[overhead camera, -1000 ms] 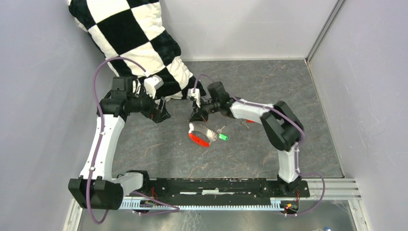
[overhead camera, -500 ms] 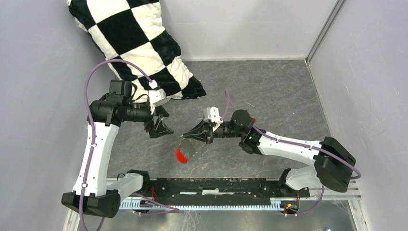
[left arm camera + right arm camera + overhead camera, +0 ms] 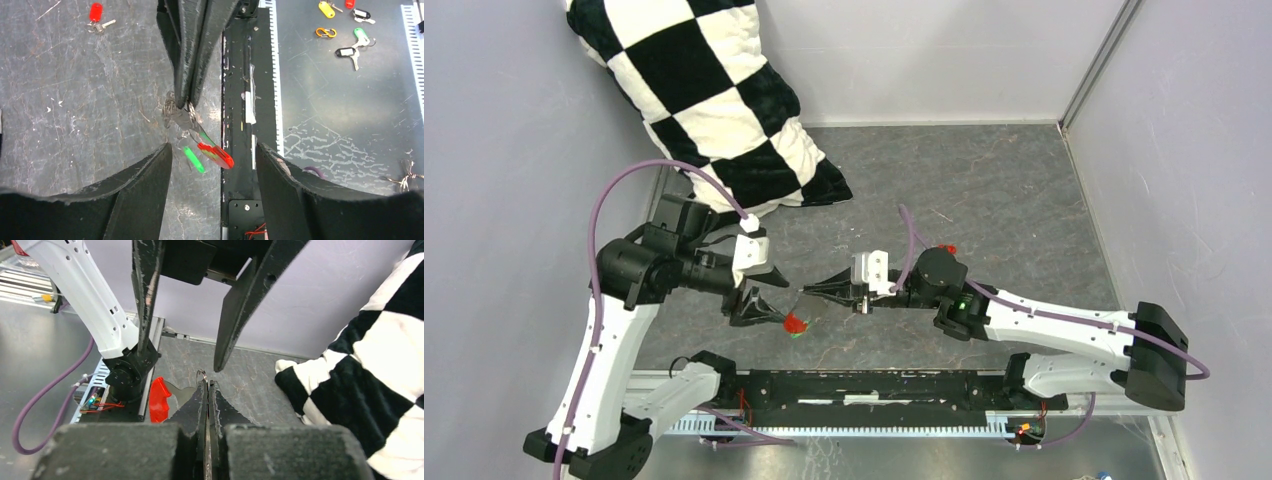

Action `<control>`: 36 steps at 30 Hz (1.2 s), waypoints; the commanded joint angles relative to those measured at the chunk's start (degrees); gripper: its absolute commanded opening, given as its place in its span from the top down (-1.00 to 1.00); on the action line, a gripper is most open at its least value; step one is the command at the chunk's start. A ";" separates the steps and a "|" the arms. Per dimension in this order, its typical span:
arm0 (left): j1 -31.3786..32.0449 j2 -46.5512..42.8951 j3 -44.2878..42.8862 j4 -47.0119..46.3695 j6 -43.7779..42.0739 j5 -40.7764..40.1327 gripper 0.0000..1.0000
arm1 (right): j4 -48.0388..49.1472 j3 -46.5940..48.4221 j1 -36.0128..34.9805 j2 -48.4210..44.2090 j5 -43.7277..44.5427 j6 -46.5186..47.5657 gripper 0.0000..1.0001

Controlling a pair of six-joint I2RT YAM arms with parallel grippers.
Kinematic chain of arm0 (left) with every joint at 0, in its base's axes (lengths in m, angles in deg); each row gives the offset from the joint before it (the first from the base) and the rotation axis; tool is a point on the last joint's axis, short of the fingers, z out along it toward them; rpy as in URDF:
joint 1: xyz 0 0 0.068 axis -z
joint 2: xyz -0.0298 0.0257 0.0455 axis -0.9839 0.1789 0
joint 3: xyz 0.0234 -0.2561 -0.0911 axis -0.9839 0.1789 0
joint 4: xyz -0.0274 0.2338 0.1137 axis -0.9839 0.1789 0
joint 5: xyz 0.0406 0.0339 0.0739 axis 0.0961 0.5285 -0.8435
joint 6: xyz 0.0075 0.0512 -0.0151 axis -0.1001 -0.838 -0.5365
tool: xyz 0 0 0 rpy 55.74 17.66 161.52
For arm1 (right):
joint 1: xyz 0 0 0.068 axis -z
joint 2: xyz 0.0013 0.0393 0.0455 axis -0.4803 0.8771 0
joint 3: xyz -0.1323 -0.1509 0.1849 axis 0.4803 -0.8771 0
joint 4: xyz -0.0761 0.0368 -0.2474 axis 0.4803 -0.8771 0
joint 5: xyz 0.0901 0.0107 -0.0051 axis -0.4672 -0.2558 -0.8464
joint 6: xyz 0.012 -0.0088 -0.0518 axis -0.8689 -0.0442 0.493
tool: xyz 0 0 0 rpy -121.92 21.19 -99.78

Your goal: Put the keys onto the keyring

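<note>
Clamped the keyring [image 3: 182, 117] in the closed right gripper [image 3: 189, 102].
Held the left gripper [image 3: 767, 297] spread wide just beside the keyring, with red tag [image 3: 216, 154] and green tag [image 3: 192, 159] dangling under it and the keys [image 3: 97, 20] on the table [image 3: 75, 100] well apart from it.

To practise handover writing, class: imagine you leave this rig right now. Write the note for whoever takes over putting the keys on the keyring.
Left gripper: open, empty, facing the right one's tips.
Right gripper: shut on the keyring, held off the table near its front edge. The red tag and green tag hang from it.
Other keys: lying scattered on the table and beyond the front rail, away from both grippers.
Done: keyring is lifted; keys hang on it with the tags.
Left: fetch each other key and thread it onto the ring.
</note>
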 commanded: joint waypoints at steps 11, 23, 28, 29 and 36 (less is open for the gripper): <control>0.44 3.05 -2.90 -9.02 9.56 4.50 -0.11 | -5.50 5.63 -4.09 -3.07 7.95 10.00 0.99; 1.55 3.39 -2.77 -7.00 5.55 1.26 0.08 | -5.90 8.09 -4.56 -1.70 7.70 10.71 0.99; 1.54 1.97 -2.39 -12.69 8.46 -0.23 0.32 | -6.39 8.46 -4.94 -1.51 7.66 10.71 0.99; 1.55 1.60 -2.25 -13.08 8.70 -0.15 0.34 | -6.60 8.62 -5.07 -1.45 7.61 10.71 0.99; 1.58 0.36 -1.61 -13.21 8.72 0.97 0.52 | -7.07 9.65 -5.54 -0.24 6.34 10.49 0.99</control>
